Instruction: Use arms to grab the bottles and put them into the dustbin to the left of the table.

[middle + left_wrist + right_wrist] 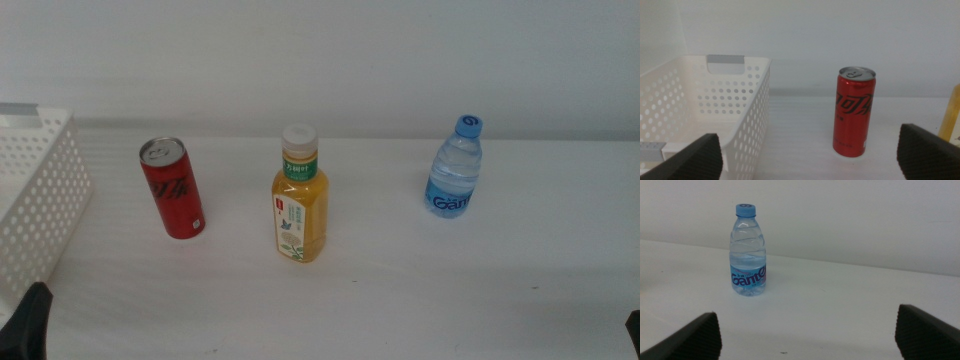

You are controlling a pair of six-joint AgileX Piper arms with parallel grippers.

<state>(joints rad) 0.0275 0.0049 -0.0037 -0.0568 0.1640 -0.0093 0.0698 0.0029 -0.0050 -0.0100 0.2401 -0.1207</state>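
White perforated plastic dustbin point(40, 190) sits at the table's point(480, 290) left edge, my landmark. Nothing visible in it, so I judge no bottle binned yet.

Red can point(173, 188) is just beside the dustbin's right wall, upright: smooth slim metal cylinder, should grip cleanly. Juice bottle point(299, 198) stands further right of the dustbin, upright, green label, cream cap, squarish shoulders. Water bottle point(456, 168) is well apart from the dustbin, far right, thin clear ribbed plastic with a blue cap; probably soft under squeeze.

My left gripper point(810, 157) has jaws spread wide, nothing held, aimed between the dustbin and the can. Right gripper point(807, 335) likewise wide apart and free, facing the water bottle. Both raised above the table at the near edge, so each arm seems staged for its nearest bottle.
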